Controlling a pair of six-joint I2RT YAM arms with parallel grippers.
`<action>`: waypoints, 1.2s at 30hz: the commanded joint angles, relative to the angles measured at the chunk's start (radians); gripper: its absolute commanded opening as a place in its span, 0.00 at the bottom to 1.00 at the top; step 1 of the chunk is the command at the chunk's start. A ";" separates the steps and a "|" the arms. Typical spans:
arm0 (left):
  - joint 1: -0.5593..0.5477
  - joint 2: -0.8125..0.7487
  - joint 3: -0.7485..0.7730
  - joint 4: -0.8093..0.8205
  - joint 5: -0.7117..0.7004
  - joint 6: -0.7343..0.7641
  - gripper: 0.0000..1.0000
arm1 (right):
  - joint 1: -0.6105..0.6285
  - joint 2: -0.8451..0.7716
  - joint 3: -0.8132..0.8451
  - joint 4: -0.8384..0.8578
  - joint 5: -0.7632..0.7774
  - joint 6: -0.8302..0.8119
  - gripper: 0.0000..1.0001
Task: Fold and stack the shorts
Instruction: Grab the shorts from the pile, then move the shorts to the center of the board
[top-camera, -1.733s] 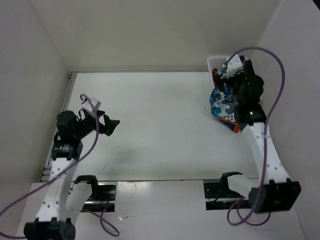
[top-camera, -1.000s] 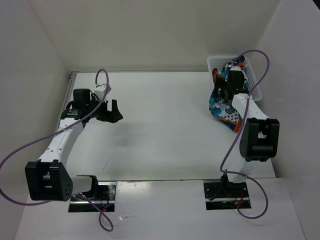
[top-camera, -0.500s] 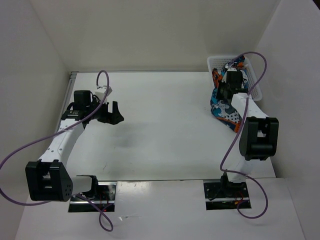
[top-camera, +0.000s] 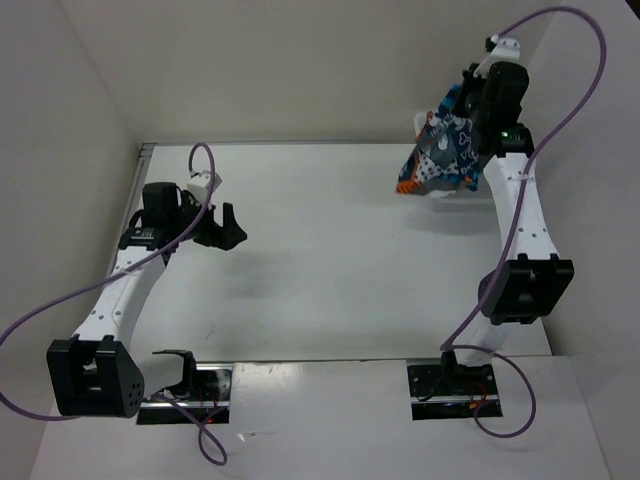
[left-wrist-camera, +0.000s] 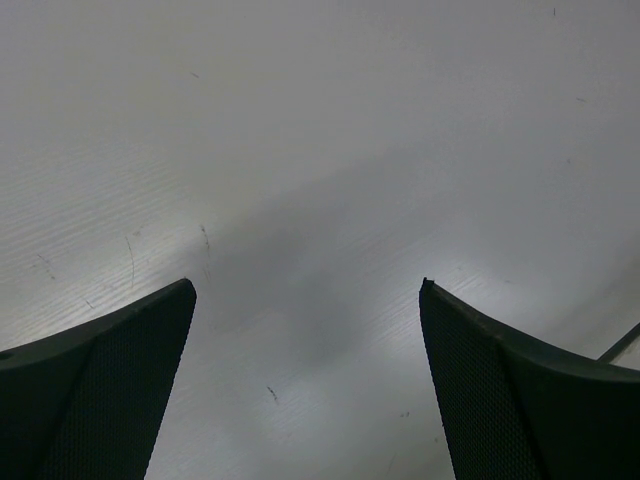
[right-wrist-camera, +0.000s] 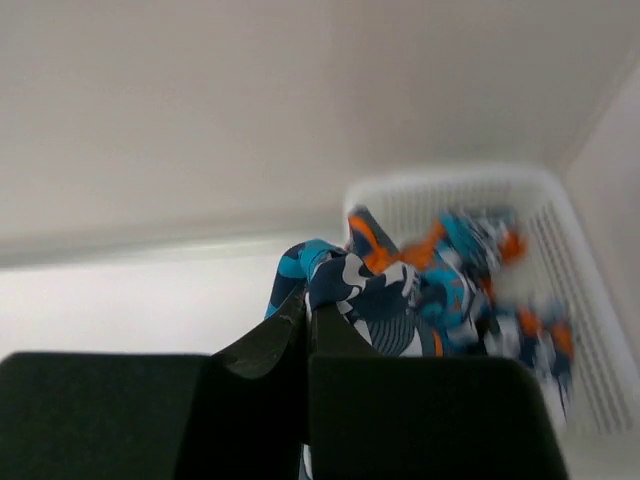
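Two black fingers of the right gripper (right-wrist-camera: 305, 312) are pressed together on a fold of the shorts (right-wrist-camera: 372, 288), seen from the wrist camera. The cloth is soft and bunched, with a busy print of blue, teal, orange, white and black. From above, the right gripper (top-camera: 472, 100) is raised high at the far right corner, and the shorts (top-camera: 438, 160) hang from it in a crumpled drape. More of the same print shows, blurred, in the white mesh basket (right-wrist-camera: 590, 300) beyond; whether it is the same garment cannot be told. Half a second ago this gripper sat low by the basket with the cloth trailing down onto the table; it has since risen and carried the cloth up. The left gripper (top-camera: 228, 228), its fingers spread wide (left-wrist-camera: 308, 290), has barely shifted over the table (top-camera: 320, 260). White walls close in behind and to the right of the raised arm, while a broad stretch of tabletop lies between the two grippers
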 joint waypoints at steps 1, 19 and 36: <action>-0.002 -0.040 0.000 0.046 0.007 0.004 0.99 | 0.107 -0.063 0.215 0.032 -0.012 -0.036 0.00; 0.099 -0.172 0.049 -0.042 -0.198 0.004 0.99 | 0.563 0.237 0.379 -0.203 -0.151 -0.005 0.98; 0.166 -0.062 -0.072 -0.049 -0.410 0.004 0.99 | 0.852 -0.093 -0.502 -0.129 0.049 -0.502 0.92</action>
